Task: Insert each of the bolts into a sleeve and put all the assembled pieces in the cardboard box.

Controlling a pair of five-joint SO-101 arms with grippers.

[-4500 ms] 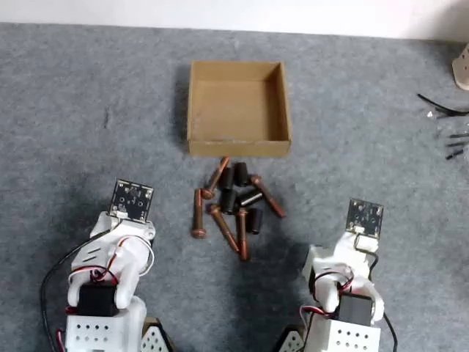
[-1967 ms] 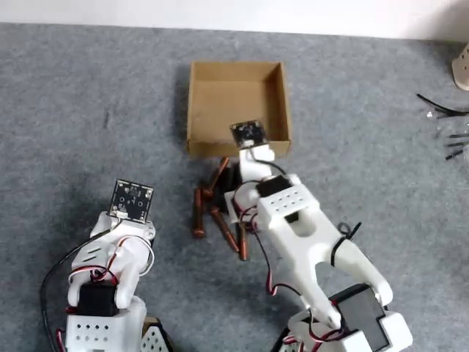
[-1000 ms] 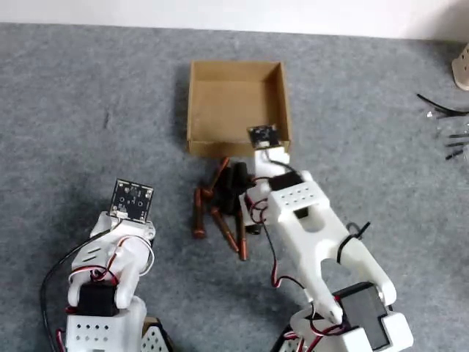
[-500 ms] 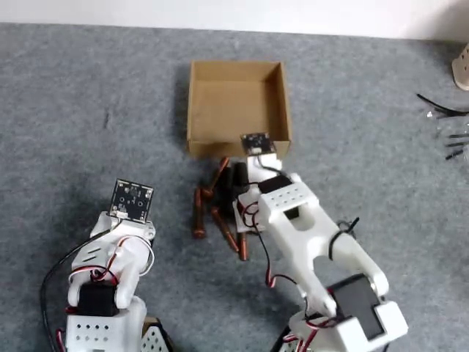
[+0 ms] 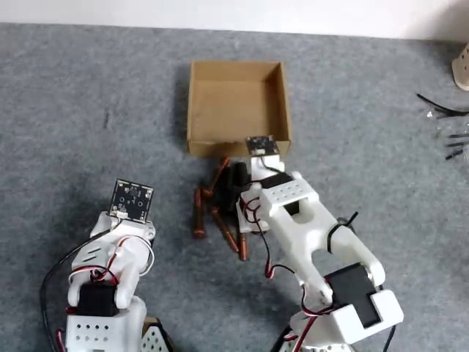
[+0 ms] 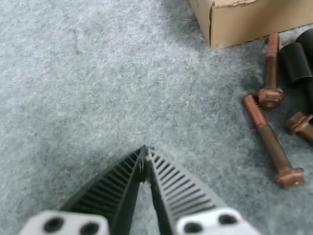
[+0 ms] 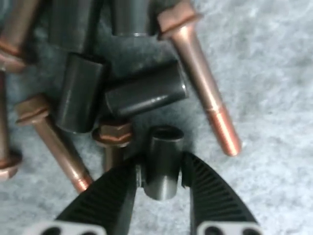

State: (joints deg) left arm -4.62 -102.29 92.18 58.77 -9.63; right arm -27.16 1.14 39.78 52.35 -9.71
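Observation:
Several copper bolts [image 5: 198,213] and black sleeves [image 5: 236,180] lie in a heap just in front of the cardboard box [image 5: 236,148]. My right arm [image 5: 293,205] stretches over the heap. In the right wrist view my right gripper [image 7: 163,164] is part open around a black sleeve [image 7: 164,144], one finger on each side. A bolt [image 7: 200,93] and two more sleeves [image 7: 144,95] lie just beyond it. My left gripper [image 6: 145,151] is shut and holds nothing, low over the carpet to the left of the heap, with a bolt [image 6: 271,142] and the box corner [image 6: 244,19] off to its side.
Grey carpet covers the table. Thin black ties and small parts [image 5: 447,121] lie at the far right, with a pale object [image 5: 462,66] at that edge. The left arm [image 5: 110,279] sits folded at the front left.
The right arm swung out from its folded pose to the heap, shifted a little over it, and now its fingers are around a sleeve. The left arm has stayed still.

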